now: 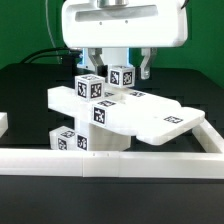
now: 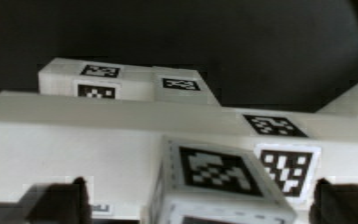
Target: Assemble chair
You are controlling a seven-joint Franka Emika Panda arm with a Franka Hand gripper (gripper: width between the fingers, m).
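Observation:
The chair is a stack of white tagged parts in the middle of the exterior view. A flat slab lies on top of a tagged block and reaches toward the exterior view's right. Two small tagged blocks stand on the slab. My gripper hangs right above them. In the wrist view my gripper is open, and a tagged block stands between the dark fingers with a gap on each side. Beyond it lie the slab and two more tagged blocks.
A long low white border wall runs along the front, and a short white piece sits at the exterior view's left edge. The table is black. Dark cables lie behind the arm.

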